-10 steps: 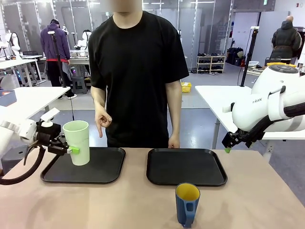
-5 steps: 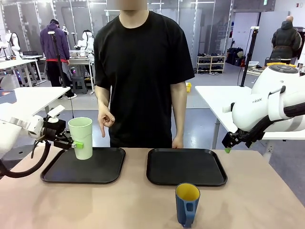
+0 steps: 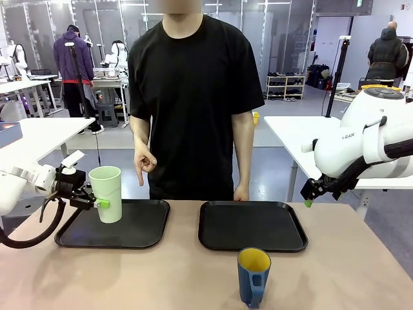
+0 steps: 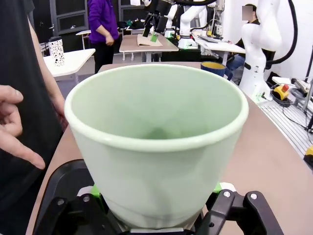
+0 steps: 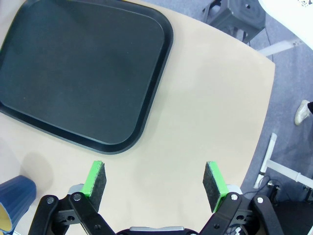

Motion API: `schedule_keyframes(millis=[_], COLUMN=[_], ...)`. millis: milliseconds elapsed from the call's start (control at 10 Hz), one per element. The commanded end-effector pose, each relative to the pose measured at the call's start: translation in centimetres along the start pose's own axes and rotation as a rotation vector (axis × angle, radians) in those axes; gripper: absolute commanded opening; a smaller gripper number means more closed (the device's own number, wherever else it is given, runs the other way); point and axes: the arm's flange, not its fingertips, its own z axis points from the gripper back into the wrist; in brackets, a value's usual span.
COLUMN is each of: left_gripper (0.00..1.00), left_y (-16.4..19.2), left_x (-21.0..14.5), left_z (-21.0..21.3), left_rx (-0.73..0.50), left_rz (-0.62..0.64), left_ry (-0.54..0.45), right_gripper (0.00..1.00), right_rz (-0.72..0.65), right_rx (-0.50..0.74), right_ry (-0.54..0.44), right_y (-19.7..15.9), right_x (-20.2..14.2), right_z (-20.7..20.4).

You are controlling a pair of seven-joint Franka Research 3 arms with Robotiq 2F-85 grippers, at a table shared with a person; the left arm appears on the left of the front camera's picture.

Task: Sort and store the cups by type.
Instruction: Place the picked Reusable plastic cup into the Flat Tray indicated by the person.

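Currently: placing step | left hand (image 3: 98, 203) clamped on mint tumbler (image 3: 106, 192) above left tray (image 3: 139, 227), contact unclear | right hand (image 5: 155, 180) released, idle | blue mug (image 3: 253, 276) on desk (image 3: 161, 278), front | next, judged: lower tumbler upright, then release.

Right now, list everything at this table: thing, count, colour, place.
tumbler: one, pale mint green, upright over the left part of the left tray, gripped
mug: one, dark blue with yellow inside, on the table near the robot's edge, handle toward the camera
left tray: one, black, far left of the table
right tray: one, black, beside it
table: one, beige
person: one, black T-shirt, at the far side
hand: one finger pointing down toward the left tray
left tool: black, green pads, shut on the tumbler
right tool: black, green pads, open, above the table beside the right tray
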Motion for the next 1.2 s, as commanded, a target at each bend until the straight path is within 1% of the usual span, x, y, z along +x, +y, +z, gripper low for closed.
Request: schedule_keyframes(millis=[0,200,300,600,700,1000,1100], left_gripper=[0.85,0.85,0.85,0.85,0.85,0.85,0.85], left_y=[0.8,0.9,1.1,1.1,1.3,1.5,1.5], left_x=[-0.7,-2.3,-3.1,-4.8,-5.2,-6.1,-6.4], left_z=[0.2,0.4,0.5,0.3,0.1,-0.1,-0.2], left_rx=[-0.023,-0.05,-0.044,-0.04,-0.039,-0.036,-0.052], left_rz=[-0.043,-0.079,-0.08,-0.063,-0.058,-0.04,-0.028], left_ry=[-0.052,-0.072,-0.055,-0.053,-0.019,-0.011,-0.003], right_gripper=[1.0,1.0,1.0,1.0,1.0,1.0,1.0], right_rz=[-0.003,-0.003,-0.003,-0.003,-0.003,-0.003,-0.003], right_rx=[-0.001,-0.001,-0.001,-0.001,-0.001,-0.001,-0.001], right_ry=[-0.005,-0.005,-0.005,-0.005,-0.005,-0.005,-0.005], right_y=[-0.1,-0.1,-0.1,-0.1,-0.1,-0.1,-0.1], right_x=[-0.1,-0.1,-0.1,-0.1,-0.1,-0.1,-0.1], right_z=[0.0,0.0,0.0,0.0,0.0,0.0,0.0])
